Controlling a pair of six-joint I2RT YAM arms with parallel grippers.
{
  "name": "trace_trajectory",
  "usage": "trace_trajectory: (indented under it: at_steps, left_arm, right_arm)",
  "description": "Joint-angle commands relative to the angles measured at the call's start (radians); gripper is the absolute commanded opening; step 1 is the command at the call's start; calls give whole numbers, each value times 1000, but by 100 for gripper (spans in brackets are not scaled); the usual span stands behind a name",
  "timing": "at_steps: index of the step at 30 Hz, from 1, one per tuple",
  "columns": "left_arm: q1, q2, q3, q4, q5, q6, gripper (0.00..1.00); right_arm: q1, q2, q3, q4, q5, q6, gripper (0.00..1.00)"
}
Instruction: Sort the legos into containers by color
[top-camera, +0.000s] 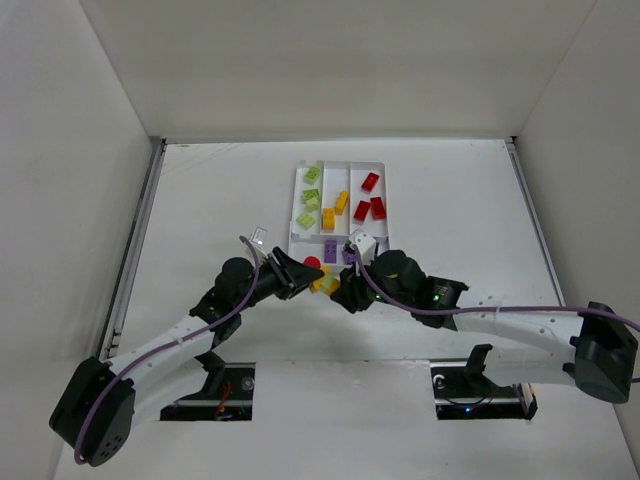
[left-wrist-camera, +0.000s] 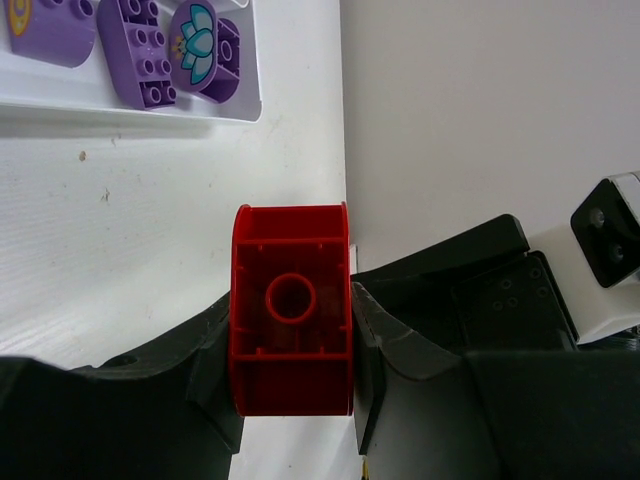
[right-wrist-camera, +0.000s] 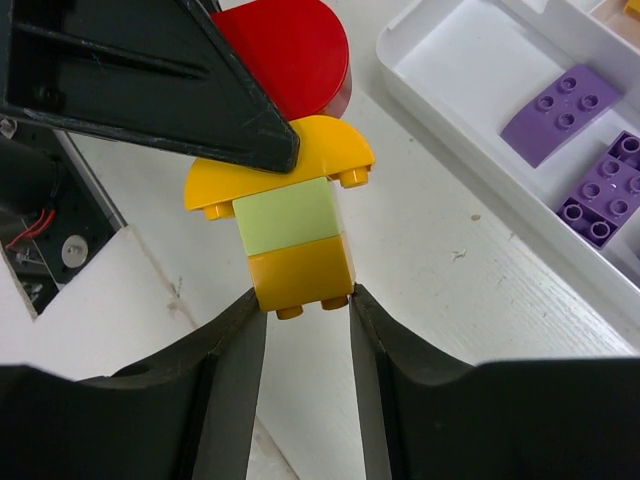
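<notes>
The left gripper (left-wrist-camera: 292, 330) pinches a red brick (left-wrist-camera: 290, 265) by its two flat sides, hollow underside turned back toward its own wrist camera; the right gripper (right-wrist-camera: 305, 300) is pressed onto a yellow-orange block (right-wrist-camera: 300, 265) at the opposite end of the same short stack. Between them sit a light green brick (right-wrist-camera: 288, 215) and a yellow-orange arched piece (right-wrist-camera: 285, 155). Holding one end each looks meant for pulling mixed colours apart, since a joined stack cannot be sorted; whether the red brick is locked to the arch or merely touching it, I cannot tell. The stack hangs well above the table (right-wrist-camera: 430, 260), beside the near edge of the tray (right-wrist-camera: 470, 60), close to the crosswise section with the purple bricks (right-wrist-camera: 560, 100). Its long axis runs straight from one gripper to the other, roughly along the tray's near edge; the studs point toward the right gripper, the red end toward the left; a straight opposing pull along that line seems the fitting move.
</notes>
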Motion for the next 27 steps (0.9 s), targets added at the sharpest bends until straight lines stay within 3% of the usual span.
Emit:
trace_trajectory:
  at_steps: [1,3,5,8,12,16,22,27]
  left_arm:
    - [-18,-1,30,55,23,-8,24]
    - [-26,3,30,55,21,-8,24]
    - [-32,3,31,57,18,-5,24]
    - [-35,-1,33,57,17,-5,24]
    - [-24,-1,30,57,20,-8,24]
    - [-23,0,30,57,17,-8,24]
    - [-23,-1,36,52,18,-6,24]
    - [-14,-7,36,46,21,-6,24]
  right_arm:
    - [1,-10,2,87,-29,2,44]
    - [1,-3,3,89,-21,-4,52]
    - [1,4,5,92,-18,-5,55]
    - [1,7,6,92,-21,-7,55]
    - [1,-1,5,83,-26,-7,46]
    - [1,-6,-3,78,-21,-9,58]
    - [0,1,-5,70,-27,-4,52]
    - [-2,1,-9,64,-29,-5,54]
